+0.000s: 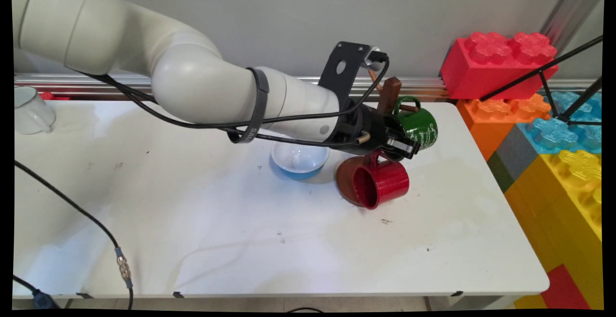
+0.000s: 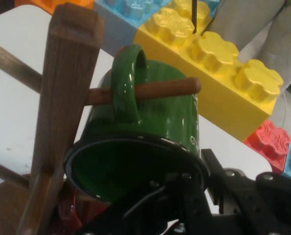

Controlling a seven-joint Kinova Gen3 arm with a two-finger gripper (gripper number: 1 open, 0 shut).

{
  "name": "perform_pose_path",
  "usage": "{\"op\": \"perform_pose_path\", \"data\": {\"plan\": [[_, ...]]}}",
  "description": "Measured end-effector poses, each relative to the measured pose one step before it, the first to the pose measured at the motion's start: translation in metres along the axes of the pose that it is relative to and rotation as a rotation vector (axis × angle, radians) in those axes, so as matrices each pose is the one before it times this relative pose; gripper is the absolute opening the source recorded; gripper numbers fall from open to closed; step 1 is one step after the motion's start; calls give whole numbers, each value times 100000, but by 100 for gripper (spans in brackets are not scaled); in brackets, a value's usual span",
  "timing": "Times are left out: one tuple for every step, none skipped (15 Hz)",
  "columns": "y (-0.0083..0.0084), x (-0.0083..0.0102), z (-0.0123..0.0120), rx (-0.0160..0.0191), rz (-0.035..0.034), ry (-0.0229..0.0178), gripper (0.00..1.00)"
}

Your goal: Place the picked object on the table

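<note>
A green mug (image 1: 421,127) hangs by its handle on a peg (image 2: 165,90) of a wooden mug tree (image 1: 389,93). Its mouth (image 2: 135,171) faces the hand camera. My gripper (image 1: 406,147) is right at the mug's lower rim, and its black linkage (image 2: 184,196) overlaps that rim in the hand view. How the gripper stands on the rim is hidden. A red mug (image 1: 380,184) hangs lower on the same tree, just below the gripper, mouth towards the left. The tree's brown base (image 1: 344,177) shows behind it.
A blue bowl with a white inside (image 1: 299,160) sits just left of the tree, under my wrist. A white mug (image 1: 31,110) stands at the far left. Big toy bricks (image 1: 498,62) are stacked off the right edge, with black tripod legs (image 1: 553,76) across them. A black cable (image 1: 96,225) crosses the near left.
</note>
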Motion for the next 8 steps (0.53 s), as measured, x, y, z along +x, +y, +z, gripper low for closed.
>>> {"op": "perform_pose_path", "data": {"plan": [[-76,-41,-87,210,-154,-3,0],[-48,-16,-75,65,-113,-35,0],[-71,25,-45,-58,-157,-37,0],[20,15,-104,-279,-170,126,0],[24,21,-163,-365,-164,284,0],[41,47,-76,-306,-70,209,0],[71,88,-128,-533,-123,362,0],[111,124,-147,-677,-87,362,0]]}}
